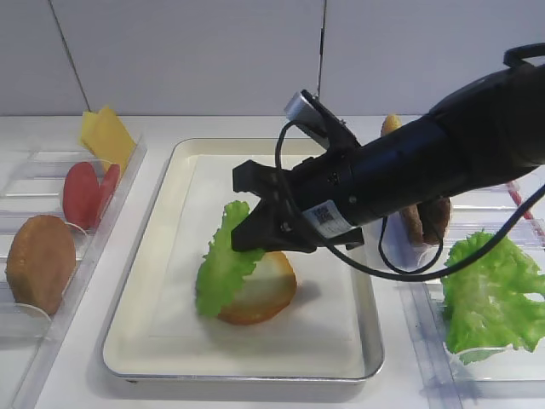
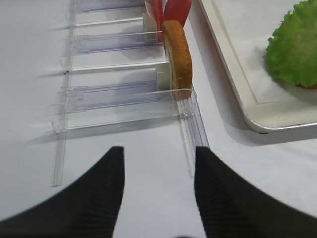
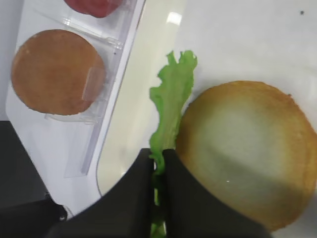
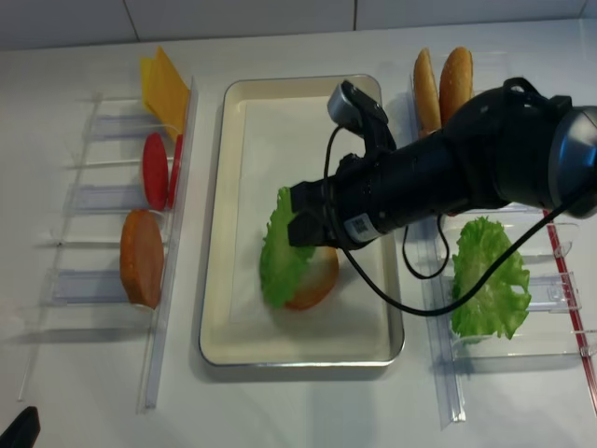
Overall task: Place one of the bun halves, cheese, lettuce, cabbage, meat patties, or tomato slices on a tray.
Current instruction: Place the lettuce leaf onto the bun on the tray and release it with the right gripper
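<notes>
The silver tray (image 1: pixel 153 328) lies in the middle, and a bun half (image 1: pixel 266 290) rests on it with its pale cut face up (image 3: pixel 247 148). My right gripper (image 1: pixel 247 234) is shut on the frilly green lettuce (image 1: pixel 223 264). The leaf hangs tilted from the fingertips against the bun's left side. In the right wrist view the lettuce (image 3: pixel 171 106) is pinched edge-on between the black fingers (image 3: pixel 185 198). My left gripper (image 2: pixel 158 151) is open with nothing between its fingers. It hovers over bare table in front of the left bin.
A clear bin (image 1: pixel 34 170) on the left holds yellow cheese (image 1: pixel 106 136), red tomato slices (image 1: pixel 85 192) and a meat patty (image 1: pixel 38 260). The right bin (image 4: pixel 560 289) holds a bigger wavy green leaf (image 1: pixel 490 294) and upright buns (image 4: pixel 443 84). The right arm (image 1: pixel 443 153) spans the tray's right side.
</notes>
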Controlling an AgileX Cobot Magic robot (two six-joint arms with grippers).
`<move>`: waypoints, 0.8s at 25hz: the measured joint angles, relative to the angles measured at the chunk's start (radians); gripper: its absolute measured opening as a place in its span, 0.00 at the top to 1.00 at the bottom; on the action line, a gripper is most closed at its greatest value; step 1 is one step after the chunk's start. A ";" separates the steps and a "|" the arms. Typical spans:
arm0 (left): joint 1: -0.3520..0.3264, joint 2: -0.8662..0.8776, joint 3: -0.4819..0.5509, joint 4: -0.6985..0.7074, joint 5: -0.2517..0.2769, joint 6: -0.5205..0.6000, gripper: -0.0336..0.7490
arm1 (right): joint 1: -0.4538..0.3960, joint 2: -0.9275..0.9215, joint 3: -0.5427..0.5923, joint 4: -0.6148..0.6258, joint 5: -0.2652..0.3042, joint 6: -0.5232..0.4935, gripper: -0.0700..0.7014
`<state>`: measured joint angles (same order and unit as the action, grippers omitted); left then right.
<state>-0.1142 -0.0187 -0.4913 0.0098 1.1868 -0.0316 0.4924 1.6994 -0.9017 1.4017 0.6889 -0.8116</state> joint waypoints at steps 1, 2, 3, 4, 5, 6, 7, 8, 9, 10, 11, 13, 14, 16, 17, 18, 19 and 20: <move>0.000 0.000 0.000 0.000 0.000 0.000 0.57 | 0.000 0.000 0.000 -0.021 -0.010 0.016 0.83; 0.000 0.000 0.000 0.000 0.000 0.000 0.57 | 0.000 0.000 0.000 -0.045 -0.019 0.036 0.83; 0.000 0.000 0.000 0.000 0.000 0.000 0.57 | 0.000 0.000 0.000 -0.063 -0.026 0.053 0.83; 0.000 0.000 0.000 0.000 0.000 0.000 0.57 | 0.000 0.000 0.000 -0.075 -0.028 0.063 0.83; 0.000 0.000 0.000 0.000 0.000 0.000 0.57 | 0.000 0.000 0.000 -0.087 -0.032 0.070 0.83; 0.000 0.000 0.000 0.000 0.000 0.000 0.57 | 0.000 0.000 0.000 -0.099 -0.033 0.077 0.83; 0.000 0.000 0.000 0.000 0.000 0.000 0.57 | 0.000 0.000 0.000 -0.113 -0.033 0.088 0.83; 0.000 0.000 0.000 0.000 0.000 0.000 0.57 | 0.000 0.000 0.000 -0.127 -0.037 0.098 0.83; 0.000 0.000 0.000 0.000 0.000 0.000 0.57 | 0.000 0.000 0.000 -0.141 -0.039 0.110 0.83; 0.000 0.000 0.000 0.000 0.000 0.000 0.57 | 0.000 0.000 0.000 -0.156 -0.043 0.120 0.83; 0.000 0.000 0.000 0.000 0.000 0.000 0.57 | 0.000 0.000 0.000 -0.165 -0.047 0.127 0.83; 0.000 0.000 0.000 0.000 0.000 0.000 0.57 | 0.000 0.000 0.000 -0.180 -0.054 0.137 0.83; 0.000 0.000 0.000 0.000 0.000 0.000 0.57 | 0.000 0.000 0.000 -0.184 -0.055 0.139 0.83; 0.000 0.000 0.000 0.000 0.000 0.000 0.57 | 0.000 0.000 0.000 -0.196 -0.056 0.144 0.83; 0.000 0.000 0.000 0.000 0.000 0.000 0.57 | 0.000 0.000 0.000 -0.207 -0.056 0.149 0.83; 0.000 0.000 0.000 0.000 0.000 0.000 0.57 | 0.000 0.000 0.000 -0.218 -0.056 0.156 0.83; 0.000 0.000 0.000 0.000 0.000 0.000 0.57 | 0.000 0.000 0.000 -0.230 -0.056 0.161 0.83; 0.000 0.000 0.000 0.000 0.000 0.000 0.57 | 0.000 0.000 0.000 -0.241 -0.056 0.169 0.83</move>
<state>-0.1142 -0.0187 -0.4913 0.0098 1.1868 -0.0316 0.4924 1.6994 -0.9017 1.1610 0.6325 -0.6427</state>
